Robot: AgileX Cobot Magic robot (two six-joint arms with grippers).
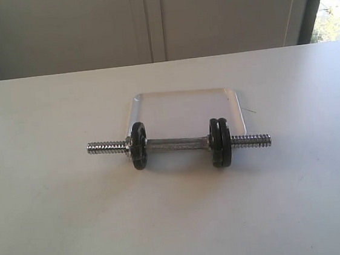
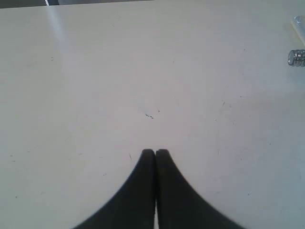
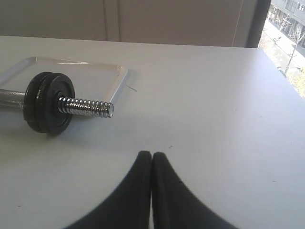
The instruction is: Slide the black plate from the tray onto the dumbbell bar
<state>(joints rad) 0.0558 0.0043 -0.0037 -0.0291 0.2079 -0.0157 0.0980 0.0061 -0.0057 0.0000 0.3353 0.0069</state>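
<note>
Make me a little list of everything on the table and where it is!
dumbbell bar: lying on the table, along the tray's near edge
single black plate: on the bar, left side
two black plates: together on the bar, right side
tray: no plates in it
left gripper: shut, holding nothing
right gripper: shut, holding nothing

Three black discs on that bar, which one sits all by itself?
The black plate toward the left end of the dumbbell bar in the exterior view. The other two plates stand pressed together near the right end.
</note>
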